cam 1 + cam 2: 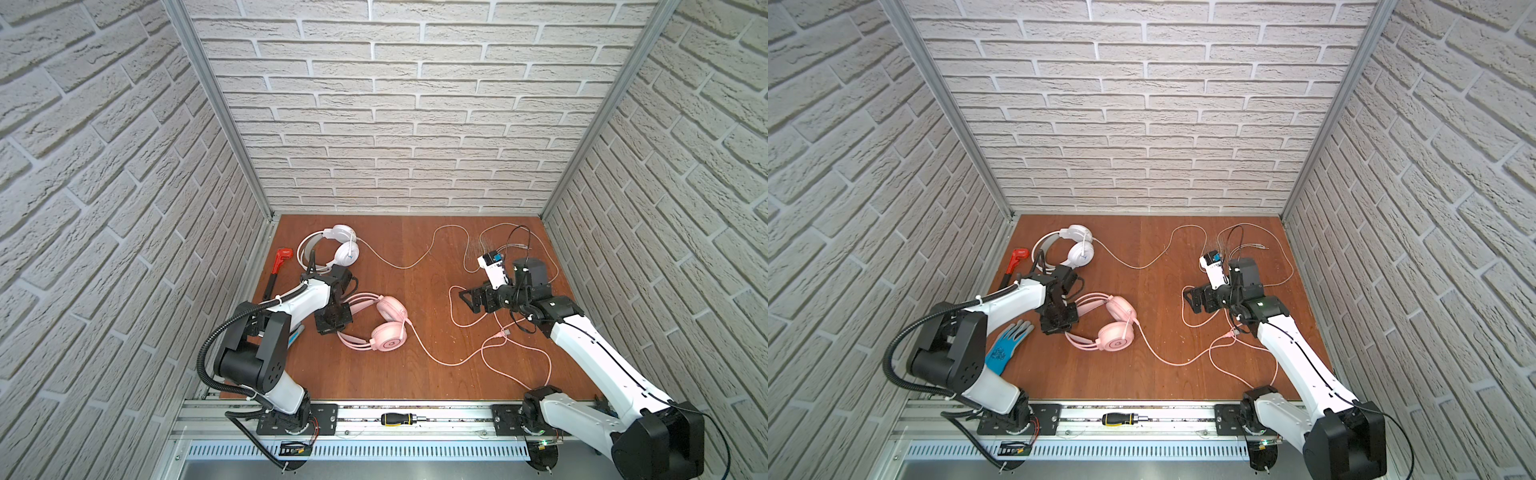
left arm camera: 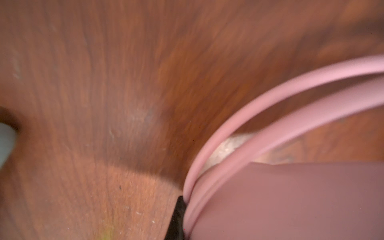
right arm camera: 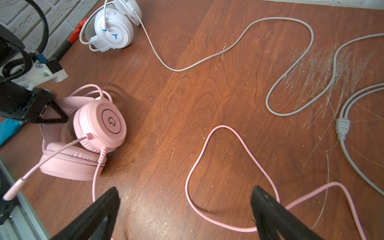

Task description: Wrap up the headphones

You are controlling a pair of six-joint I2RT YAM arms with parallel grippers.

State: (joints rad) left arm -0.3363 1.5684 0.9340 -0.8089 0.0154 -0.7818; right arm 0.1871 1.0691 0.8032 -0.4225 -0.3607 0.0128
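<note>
Screwdriver (image 1: 405,419), black and yellow, lies on the front rail closest to the lens and has no part in the job. Beyond it on the wooden table (image 1: 374,382), left of centre, sits the pink headset (image 1: 388,328): one cup flat, the other propped against it, boom mic (image 3: 41,164) pointing toward the rail. White headset (image 1: 343,247) at far left, near a red-headed tool (image 1: 282,255). Blue glove (image 1: 1007,349) beside the left arm. Left gripper (image 1: 336,322) is pressed together on the pink headband (image 2: 291,197). Its wrist view is blurred, so it is probably pinching the twin wires rather than the flat strap. Right gripper (image 3: 185,193) is spread wide, holding nothing, over a loop of the pink cable (image 3: 228,133), which trails unwound across the table's right half. White cable (image 3: 207,58) is likewise loose, with a splitter (image 3: 342,126) along it. Handling, as I judge it: headset light, headband springy and a sound place to hold, cushions soft, mic boom thin and best left alone. Cable limp and smooth, likely to slide through the jaws, so take it near the cup's strain relief or at the plug end. Markings: round emblem on the pink cup, not legible; blue three-armed mark on the white cup; glove print unreadable.
</note>
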